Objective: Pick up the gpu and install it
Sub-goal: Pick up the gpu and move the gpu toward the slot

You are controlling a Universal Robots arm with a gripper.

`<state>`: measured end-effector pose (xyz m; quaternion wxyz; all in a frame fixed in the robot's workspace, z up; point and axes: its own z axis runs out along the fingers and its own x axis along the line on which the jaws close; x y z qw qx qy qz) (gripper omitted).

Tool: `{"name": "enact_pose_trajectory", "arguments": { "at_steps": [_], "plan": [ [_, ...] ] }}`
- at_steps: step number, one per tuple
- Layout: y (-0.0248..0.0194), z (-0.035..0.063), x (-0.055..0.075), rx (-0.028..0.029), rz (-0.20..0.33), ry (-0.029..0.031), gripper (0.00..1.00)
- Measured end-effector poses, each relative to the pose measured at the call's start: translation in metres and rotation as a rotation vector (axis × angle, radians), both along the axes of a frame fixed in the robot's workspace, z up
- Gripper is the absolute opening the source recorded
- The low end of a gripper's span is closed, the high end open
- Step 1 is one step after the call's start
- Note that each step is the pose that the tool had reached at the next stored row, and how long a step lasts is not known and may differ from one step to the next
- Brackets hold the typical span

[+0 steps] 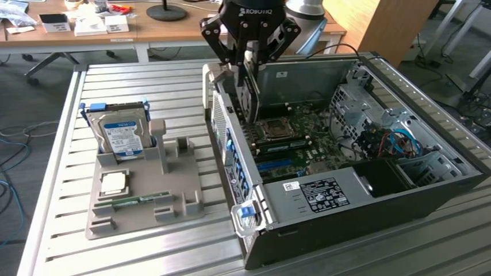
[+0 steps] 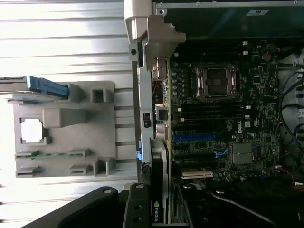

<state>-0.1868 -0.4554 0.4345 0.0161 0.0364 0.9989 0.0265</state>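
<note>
GPU, a flat green circuit-board card with a black cooler (image 1: 249,95), is already lifted. It hangs edge-down inside the open black computer case (image 1: 383,221), above the green motherboard (image 1: 307,131). The black gripper (image 1: 249,60) is clamped on its top edge. Seating in a slot looks not yet done.

gpu (image 1: 247,98) top behind gripper (image 1: 248,61)

Slatted aluminium tabletop (image 1: 138,256) across the foreground, brightly lit. Behind it, a wooden tabletop (image 1: 176,31) carrying small white boxes (image 1: 91,24) and a round black lamp base (image 1: 167,11). Tall wooden panel (image 1: 383,23) at the exterior view's right. Grey floor (image 1: 23,103) at the exterior view's left, strewn with loose cables (image 1: 11,135). Castor chair base (image 1: 46,60) under the wooden tabletop.
</note>
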Motion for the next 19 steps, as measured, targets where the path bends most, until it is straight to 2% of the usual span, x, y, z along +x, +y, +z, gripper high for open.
{"name": "enact_pose_trajectory", "arguments": {
  "at_steps": [19],
  "plan": [
    [0.0000,0.0000,0.0079,0.0000,0.000,0.0000,0.27]
  ]
}}
